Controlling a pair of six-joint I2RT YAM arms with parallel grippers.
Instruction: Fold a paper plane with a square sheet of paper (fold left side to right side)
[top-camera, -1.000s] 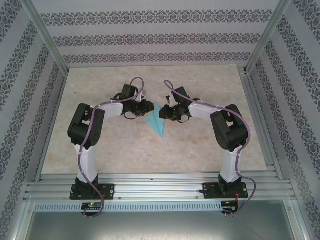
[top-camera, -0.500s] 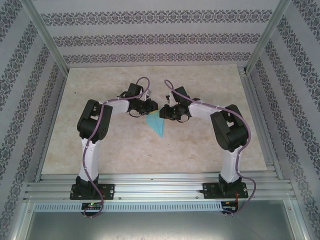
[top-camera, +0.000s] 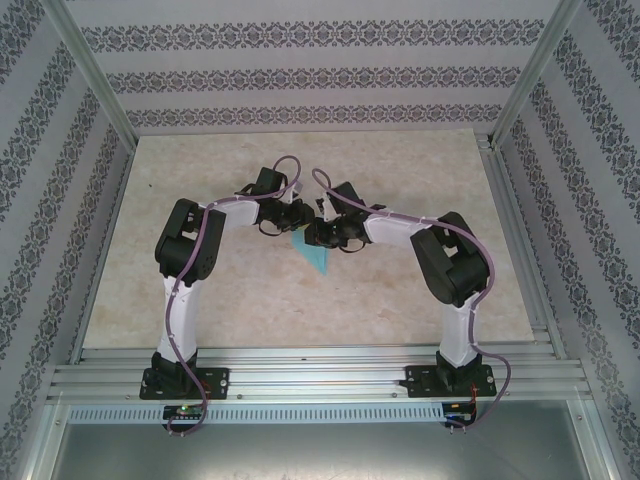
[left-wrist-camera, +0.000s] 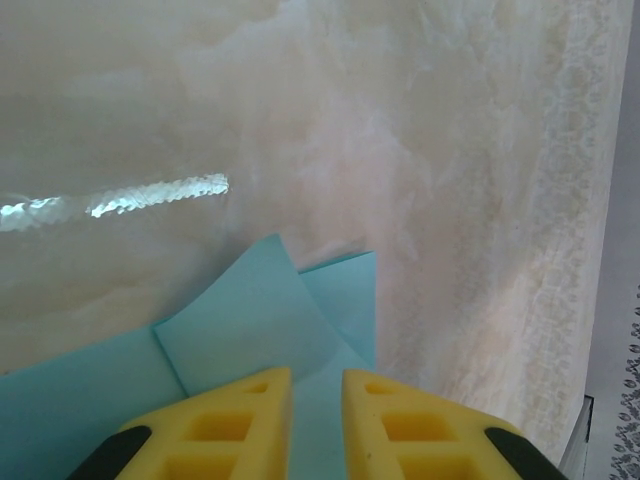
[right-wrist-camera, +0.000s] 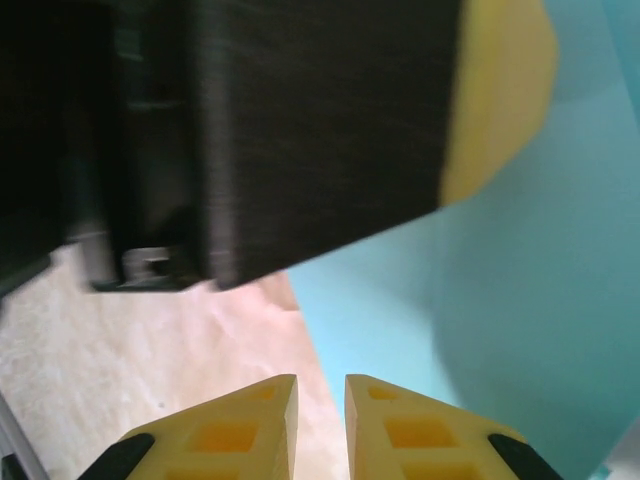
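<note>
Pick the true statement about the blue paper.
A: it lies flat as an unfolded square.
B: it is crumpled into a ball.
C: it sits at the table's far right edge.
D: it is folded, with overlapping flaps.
D: the left wrist view shows the blue paper with overlapping flaps and creases just ahead of the left gripper.

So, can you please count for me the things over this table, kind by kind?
Robot arms: 2, the left arm and the right arm
Turquoise folded paper: 1
Total: 3
</note>
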